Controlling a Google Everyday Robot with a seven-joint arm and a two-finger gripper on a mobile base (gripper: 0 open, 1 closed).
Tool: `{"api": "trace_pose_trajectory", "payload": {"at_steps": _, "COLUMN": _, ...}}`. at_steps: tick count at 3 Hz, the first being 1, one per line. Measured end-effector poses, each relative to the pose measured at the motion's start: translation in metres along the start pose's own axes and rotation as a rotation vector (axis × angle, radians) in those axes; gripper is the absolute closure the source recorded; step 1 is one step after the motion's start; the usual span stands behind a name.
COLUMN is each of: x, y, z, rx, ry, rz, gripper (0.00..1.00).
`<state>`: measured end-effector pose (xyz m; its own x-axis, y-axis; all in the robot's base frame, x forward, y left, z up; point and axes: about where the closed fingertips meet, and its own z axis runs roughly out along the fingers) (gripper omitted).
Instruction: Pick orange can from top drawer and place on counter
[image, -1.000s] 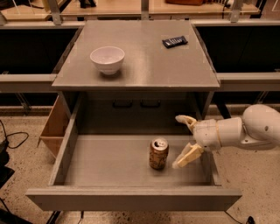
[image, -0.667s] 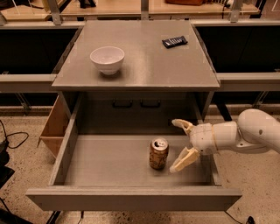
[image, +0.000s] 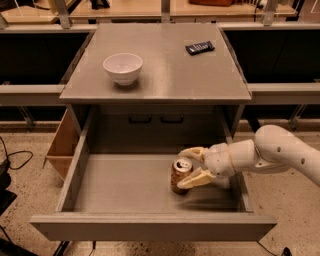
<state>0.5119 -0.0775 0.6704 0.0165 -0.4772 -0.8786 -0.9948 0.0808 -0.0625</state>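
The drawer (image: 150, 227) stands pulled well out below the worktop (image: 170, 80), its front panel nearest the camera and its low side walls running back under the worktop's front edge. The can (image: 180, 176) stands upright on the drawer floor, right of centre — nearer the right wall than the left and about midway between the front panel and the cabinet face. To its left lies a broad stretch of drawer floor.

The gripper (image: 181, 169) reaches in over the right wall, the white arm (image: 280, 152) coming from the right. Its fingers are spread apart on either side of the can: one just behind the silver top, the other across the can's front right side. Whether either touches the can cannot be told.

On the worktop, a white bowl (image: 122, 67) sits toward the left edge, and a small dark packet (image: 200, 47) lies near the back right corner — well apart from each other. A wooden box (image: 62, 145) hangs beside the drawer's left wall.
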Motion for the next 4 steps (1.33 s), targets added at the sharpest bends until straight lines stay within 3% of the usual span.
{"api": "trace_pose_trajectory", "payload": {"at_steps": 2, "x": -0.009, "y": 0.003, "z": 0.025, "rx": -0.08, "ry": 0.001, "rz": -0.017, "gripper": 0.85}}
{"api": "trace_pose_trajectory", "payload": {"at_steps": 3, "x": -0.033, "y": -0.001, "z": 0.023, "rx": -0.111, "ry": 0.057, "rz": -0.045, "gripper": 1.0}}
{"api": "trace_pose_trajectory", "payload": {"at_steps": 4, "x": -0.11, "y": -0.023, "z": 0.001, "rx": -0.109, "ry": 0.15, "rz": -0.104, "gripper": 1.0}}
